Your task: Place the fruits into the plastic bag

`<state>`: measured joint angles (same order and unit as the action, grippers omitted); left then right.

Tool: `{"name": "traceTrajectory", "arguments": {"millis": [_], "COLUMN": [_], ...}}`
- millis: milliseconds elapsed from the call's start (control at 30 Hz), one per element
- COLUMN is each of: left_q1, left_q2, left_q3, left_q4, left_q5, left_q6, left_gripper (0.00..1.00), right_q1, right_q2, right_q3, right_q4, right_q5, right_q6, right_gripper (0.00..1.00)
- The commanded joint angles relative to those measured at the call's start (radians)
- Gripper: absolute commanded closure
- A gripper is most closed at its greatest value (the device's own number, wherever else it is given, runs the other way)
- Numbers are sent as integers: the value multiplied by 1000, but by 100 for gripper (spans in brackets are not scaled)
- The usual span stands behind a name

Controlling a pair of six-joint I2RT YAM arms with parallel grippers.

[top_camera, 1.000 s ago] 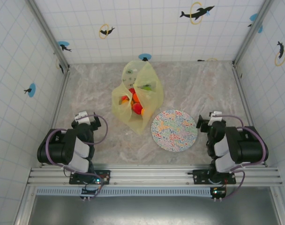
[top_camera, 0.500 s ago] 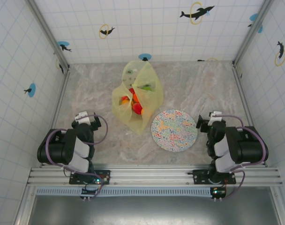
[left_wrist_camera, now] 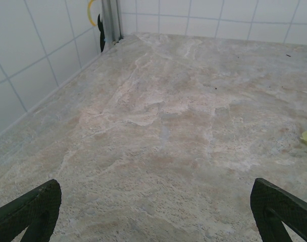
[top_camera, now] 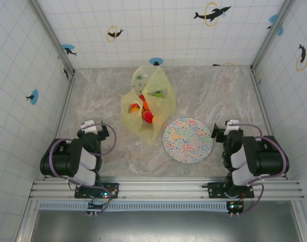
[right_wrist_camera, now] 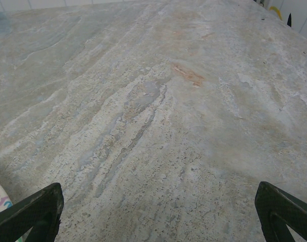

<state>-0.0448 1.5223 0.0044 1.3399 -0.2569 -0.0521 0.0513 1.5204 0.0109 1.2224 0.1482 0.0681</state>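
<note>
We log left arm (top_camera: 72, 160) and right arm (top_camera: 255, 159): black shells, light grey segments, looping purple cables (top_camera: 52, 151), dark green fingers (left_wrist_camera: 36, 207).

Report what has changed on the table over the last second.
Nothing visibly changed. The translucent yellow plastic bag lies in the same spot with the small toy fruits inside it, and the round multicoloured speckled plate stays beside it. The left gripper and right gripper remain open, holding nothing, parked near their bases.
</note>
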Motion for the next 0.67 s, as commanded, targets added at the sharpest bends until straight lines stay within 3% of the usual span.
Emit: {"name": "traceTrajectory", "arguments": {"millis": [0, 633], "left_q1": [6, 20], "left_q2": [-4, -5], "left_q3": [-33, -22], "left_q4": [11, -16], "left_q5": [13, 48], "left_q6": [-5, -10], "left_gripper": [2, 2], "right_q1": [-5, -5], "right_q2": [-5, -5], "right_q3": [-10, -10], "right_q4": [29, 28], "right_q5": [-5, -5], "right_q6": [4, 3], "right_gripper": [0, 1]}}
